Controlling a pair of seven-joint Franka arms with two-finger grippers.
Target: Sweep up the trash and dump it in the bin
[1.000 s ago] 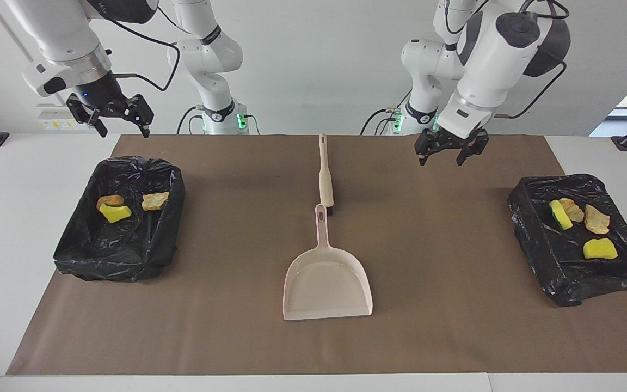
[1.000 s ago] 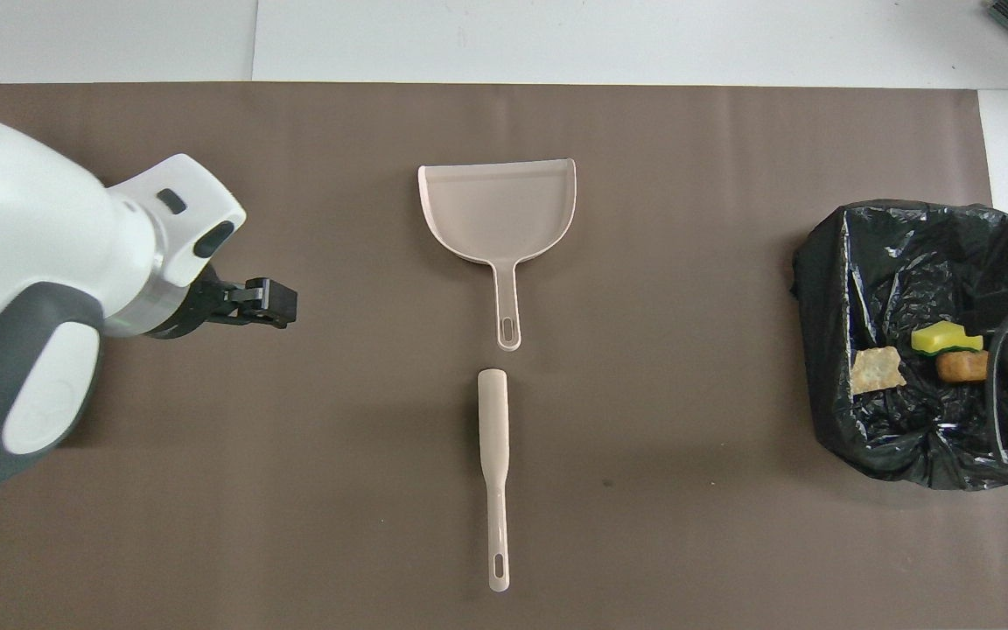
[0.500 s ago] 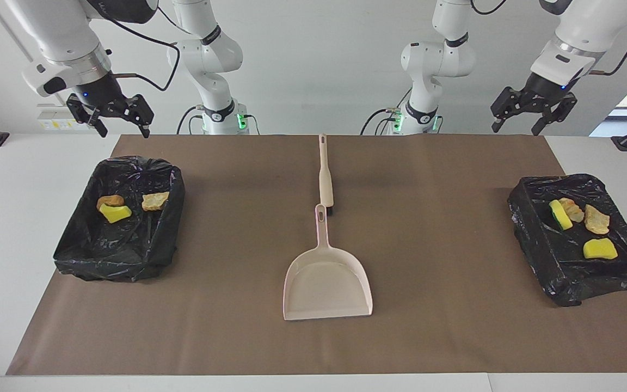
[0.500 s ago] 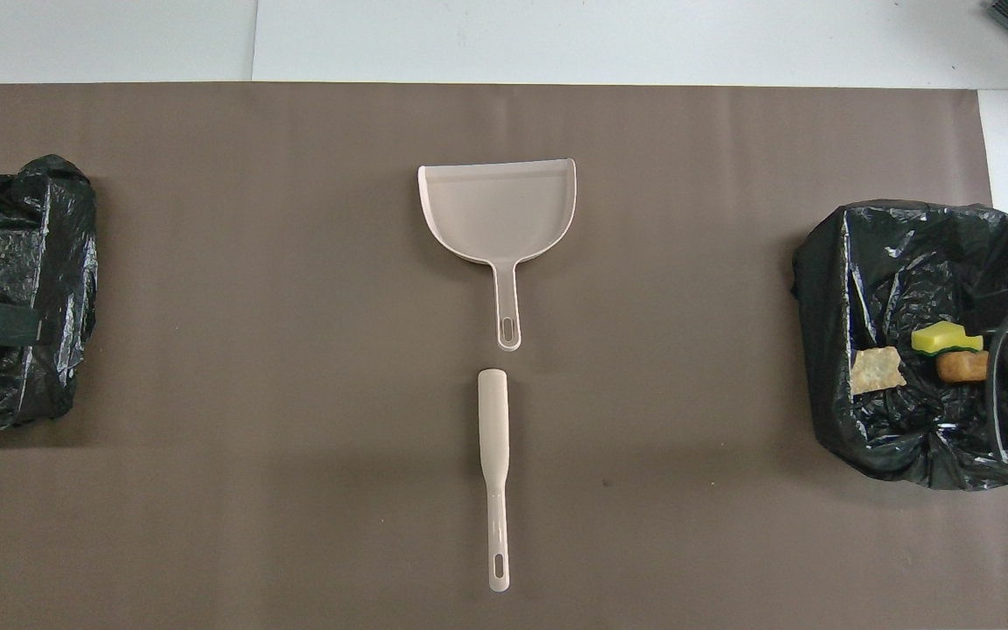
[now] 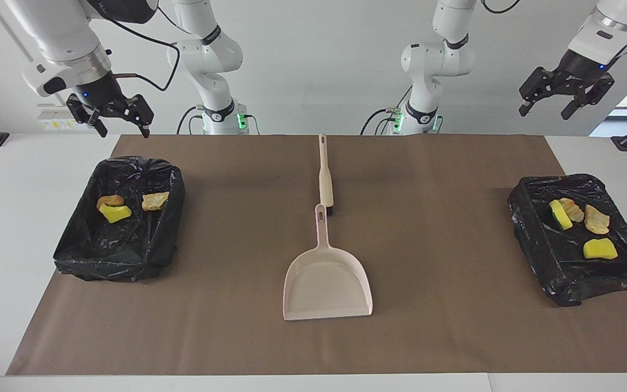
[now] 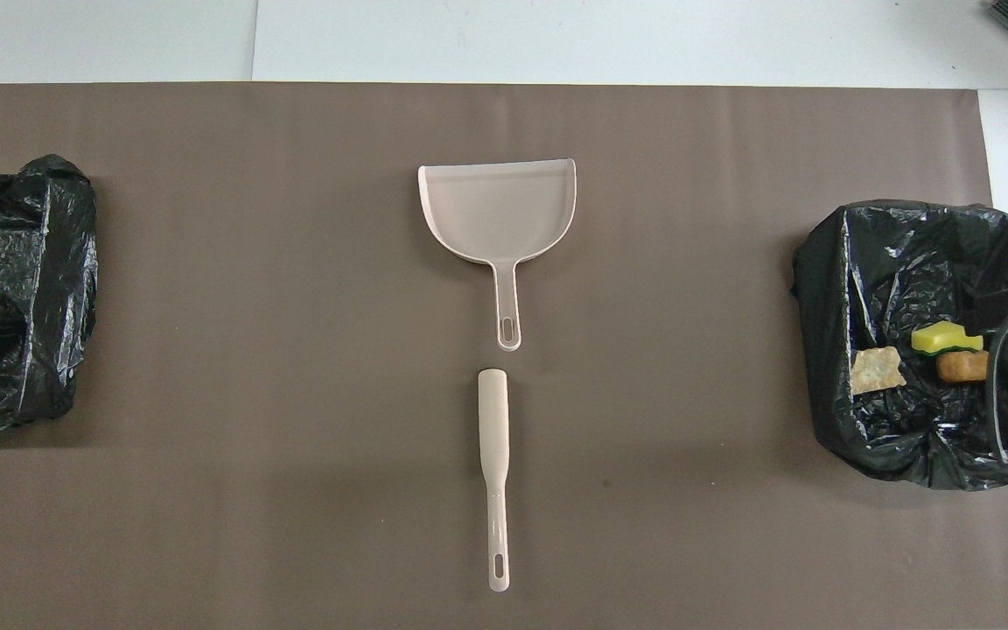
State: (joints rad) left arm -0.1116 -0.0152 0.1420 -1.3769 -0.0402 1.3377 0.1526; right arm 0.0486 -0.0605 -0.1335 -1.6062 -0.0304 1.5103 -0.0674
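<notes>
Facing view: all seven trash scraps lie inside the two black-lined bins, and none is visible on the brown mat (image 5: 455,326). The bin at the right arm's end (image 5: 82,256) holds three scraps: a yellow wedge (image 5: 115,213), a tan-orange chunk (image 5: 110,201) touching it, and a paler chunk (image 5: 154,200) just beside them. The bin at the left arm's end (image 5: 531,245) holds four: a yellow wedge (image 5: 560,214) against a tan chunk (image 5: 571,209), a second tan chunk (image 5: 596,219) near them, and a second yellow wedge (image 5: 600,249) closer to the bin's edge farther from the robots.

The dustpan (image 5: 327,286) lies flat at the middle of the mat, empty, with its handle pointing toward the robots. The brush (image 5: 325,177) lies in line with that handle, nearer to the robots, its handle reaching toward the mat's edge on the robots' side. Neither tool is held.

The left gripper (image 5: 567,101) hangs high over the bin at the left arm's end, fingers apart and holding nothing. The right gripper (image 5: 110,116) hangs over its own bin, fingers likewise apart and empty.

Judgement: sweeping and dumping appear complete. Both tools are set down and both arms are clear of the work area. No remaining step is evident, apart from possibly returning the arms to rest.
</notes>
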